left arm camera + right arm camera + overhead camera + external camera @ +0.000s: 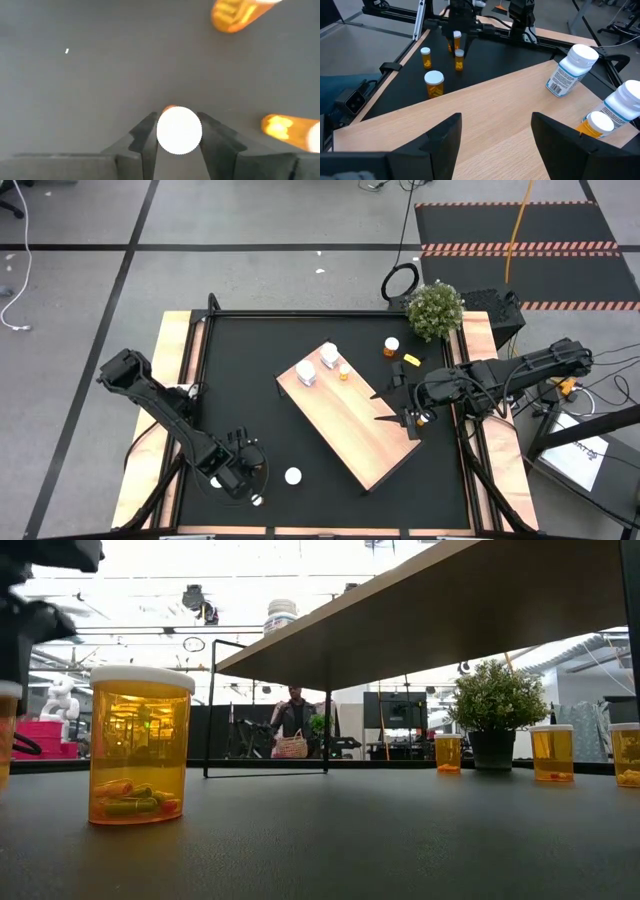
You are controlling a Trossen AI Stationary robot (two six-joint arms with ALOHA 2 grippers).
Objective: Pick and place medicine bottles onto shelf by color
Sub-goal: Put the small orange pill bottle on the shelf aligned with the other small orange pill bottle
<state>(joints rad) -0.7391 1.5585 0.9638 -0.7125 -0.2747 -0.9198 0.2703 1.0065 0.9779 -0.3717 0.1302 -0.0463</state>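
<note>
Black tabletop mat: shelf lies diagonally at centre, bearing two white bottles and one orange bottle. Left gripper, near front-left corner, fingers closed on a white-capped orange bottle seen from above. Right gripper hovers over shelf, fingers apart, empty. Low view shows pills inside a standing bottle.

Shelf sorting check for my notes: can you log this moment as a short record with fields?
shelf: light-wood board, angled on the black mat
on shelf: two white bottles, one orange bottle
left gripper: fingers around a white-capped orange bottle on the mat
right gripper: open, above the shelf, holding nothing
loose on mat: orange bottles
</note>
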